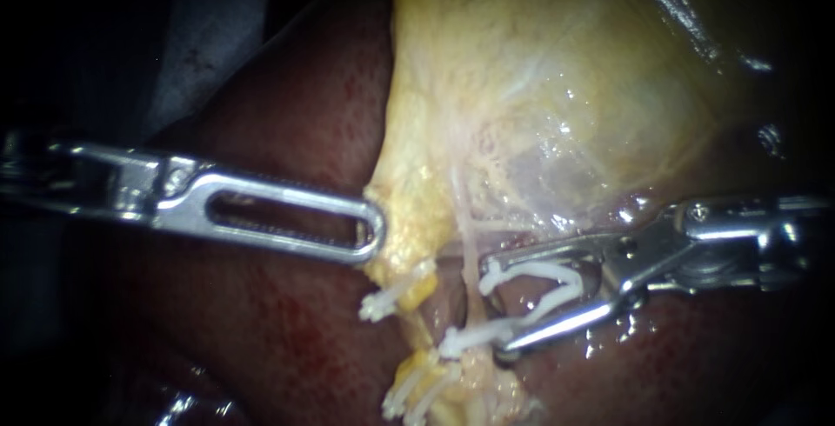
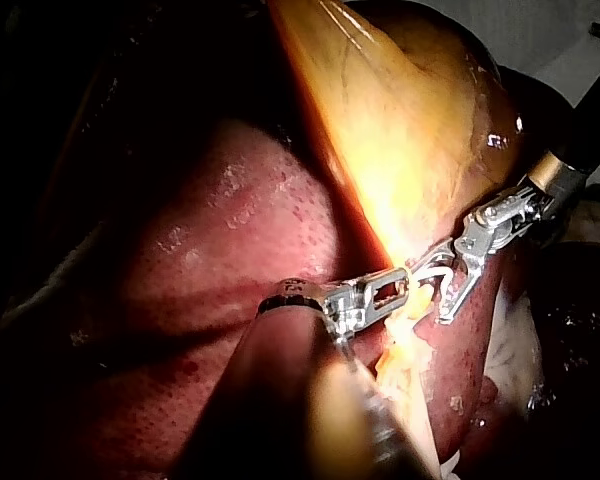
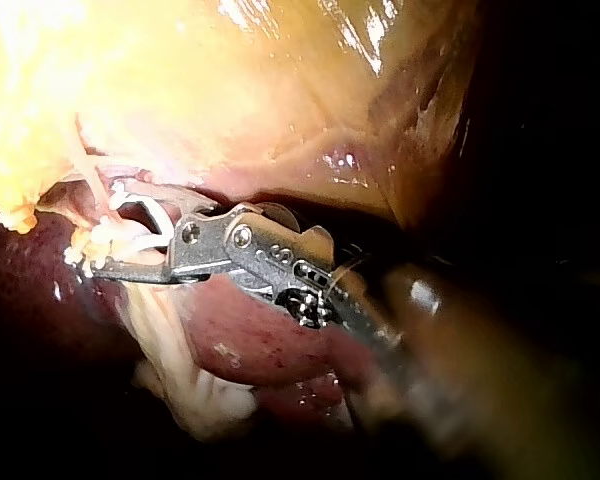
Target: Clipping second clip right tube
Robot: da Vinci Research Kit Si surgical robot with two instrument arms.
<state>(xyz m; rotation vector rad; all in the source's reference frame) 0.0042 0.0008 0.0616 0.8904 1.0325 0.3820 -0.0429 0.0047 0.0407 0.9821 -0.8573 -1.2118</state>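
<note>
My left instrument [image 1: 370,235] comes in from the left, its slotted jaws shut on the yellow lower edge of the gallbladder [image 1: 539,69]. From the right comes my right instrument [image 1: 496,304], its jaws standing wide apart with an open white clip [image 1: 557,282] seated between them. The clip's two arms reach either side of a thin pale tube [image 1: 468,235] that runs down from the gallbladder. In the right wrist view the same instrument [image 3: 115,235] holds the clip [image 3: 145,215] at the tube. The left wrist view shows both sets of jaws close together, the left instrument [image 2: 400,288] facing the right instrument [image 2: 442,290].
Dark red liver [image 1: 287,113] lies behind and under both instruments. One shut white clip [image 1: 383,302] sits on yellow tissue just below the left jaws, and a cluster of white clips [image 1: 417,391] lies lower down. Glistening membrane [image 1: 565,156] spreads above the right jaws.
</note>
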